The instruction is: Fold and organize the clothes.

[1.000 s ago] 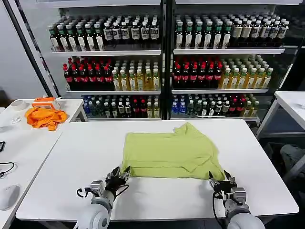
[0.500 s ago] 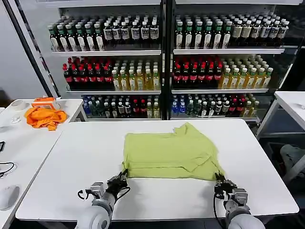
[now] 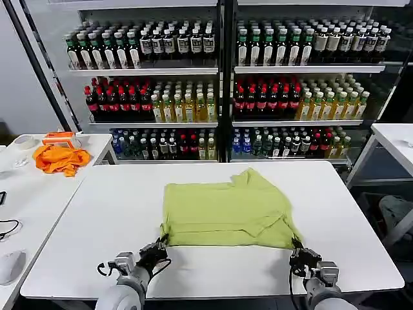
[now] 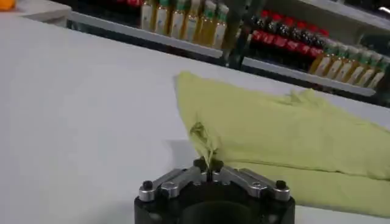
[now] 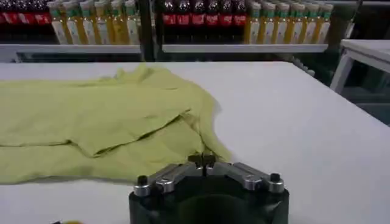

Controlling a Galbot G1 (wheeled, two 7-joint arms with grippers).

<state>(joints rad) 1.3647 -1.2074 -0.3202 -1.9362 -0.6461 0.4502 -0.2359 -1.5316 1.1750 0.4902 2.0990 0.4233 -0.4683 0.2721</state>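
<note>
Shelves of bottles [image 3: 219, 97] fill the background, and up front is a white table [image 3: 97, 213] with the lime T-shirt [image 3: 226, 210] spread flat. Left gripper [image 4: 209, 172] is clamped tight on the near-left corner of the hem, right gripper [image 5: 202, 161] pinched closed on the near-right corner — so the shirt stretches away from both. Looks like they're pulling both corners to drag the shirt toward the table's near edge.

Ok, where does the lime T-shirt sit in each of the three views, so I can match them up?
Head view: T-shirt lies mid-table, its near corners pinched by the left gripper and right gripper.
Left wrist view: T-shirt spreads beyond the gripper, one corner pulled up into it.
Right wrist view: T-shirt spreads from the gripper.
Shared landmark: bottle shelves behind the table.
</note>
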